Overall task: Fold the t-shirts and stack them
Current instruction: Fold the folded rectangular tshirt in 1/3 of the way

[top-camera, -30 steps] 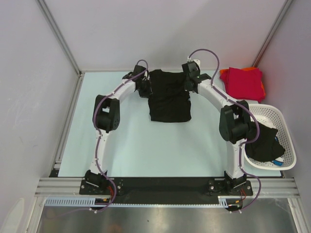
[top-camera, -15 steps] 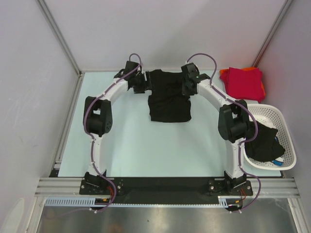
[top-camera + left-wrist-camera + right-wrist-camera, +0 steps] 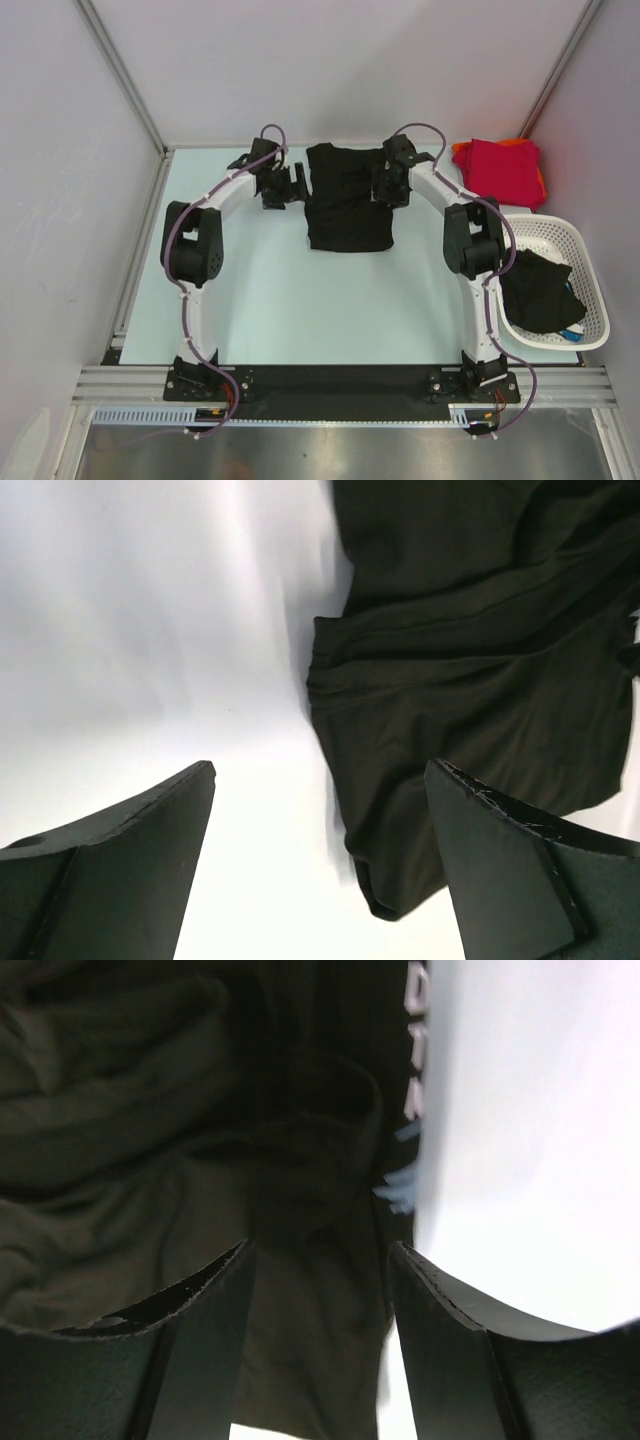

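Observation:
A black t-shirt [image 3: 347,200] lies folded flat at the back middle of the table. My left gripper [image 3: 284,187] hovers just off its left edge, open wide; in the left wrist view the shirt's [image 3: 470,650] folded edge lies below, between the spread fingers [image 3: 130,870], untouched. My right gripper [image 3: 389,185] stands open over the shirt's right edge; in the right wrist view dark cloth [image 3: 150,1140] fills the gap below the gripper [image 3: 320,1250]. A crimson red t-shirt [image 3: 503,170] lies folded on an orange one [image 3: 516,143] at the back right.
A white lattice basket [image 3: 568,238] stands at the right edge with black cloth [image 3: 540,292] bunched inside. The pale table [image 3: 260,290] is fenced by a metal frame and white walls. Both arms arch from their bases at the near edge.
Both grippers have gone from shut to open near the black t-shirt. The left arm rose and shifted slightly leftward; the right came down and turned. The shirt stays folded.

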`<state>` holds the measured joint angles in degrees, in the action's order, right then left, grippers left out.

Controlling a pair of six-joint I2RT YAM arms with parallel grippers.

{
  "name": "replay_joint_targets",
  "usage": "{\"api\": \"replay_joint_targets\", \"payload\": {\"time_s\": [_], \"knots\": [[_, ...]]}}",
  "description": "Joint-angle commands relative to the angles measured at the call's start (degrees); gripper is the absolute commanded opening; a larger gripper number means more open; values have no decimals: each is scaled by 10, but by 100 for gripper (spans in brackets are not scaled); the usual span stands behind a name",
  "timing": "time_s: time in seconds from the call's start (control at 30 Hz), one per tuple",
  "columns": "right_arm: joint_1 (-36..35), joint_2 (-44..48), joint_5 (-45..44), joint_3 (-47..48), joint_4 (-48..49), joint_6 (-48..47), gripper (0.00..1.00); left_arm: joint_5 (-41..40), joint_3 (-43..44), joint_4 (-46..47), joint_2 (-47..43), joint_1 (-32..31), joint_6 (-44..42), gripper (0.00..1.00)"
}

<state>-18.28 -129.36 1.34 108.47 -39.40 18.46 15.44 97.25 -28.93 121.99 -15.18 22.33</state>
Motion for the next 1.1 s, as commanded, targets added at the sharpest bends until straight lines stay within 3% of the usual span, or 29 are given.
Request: {"api": "replay_joint_targets", "payload": {"time_s": [0.0, 0.4, 0.5, 0.57, 0.6, 0.63, 0.7, 1.07], "knots": [[1, -27, 52, 68, 6, 12, 61, 7, 29, -14, 24, 3, -19, 92], [-6, -103, 73, 159, -19, 27, 54, 13, 113, -38, 121, 2, 13, 91], [-9, -99, 51, 159, -24, 25, 45, 25, 144, -31, 143, 2, 29, 86], [-10, -94, 36, 154, -24, 23, 32, 42, 157, -13, 160, 2, 49, 65], [-11, -87, 30, 151, -23, 23, 6, 60, 162, -9, 168, 0, 54, 39], [-12, -83, 24, 145, -21, 21, 0, 66, 171, -9, 175, -4, 59, 27], [-13, -71, 11, 139, -18, 19, 0, 78, 193, -9, 187, -10, 65, 0], [-16, 31, -55, 30, 36, 4, 0, 85, 177, -1, 128, -28, 46, 0]]}}
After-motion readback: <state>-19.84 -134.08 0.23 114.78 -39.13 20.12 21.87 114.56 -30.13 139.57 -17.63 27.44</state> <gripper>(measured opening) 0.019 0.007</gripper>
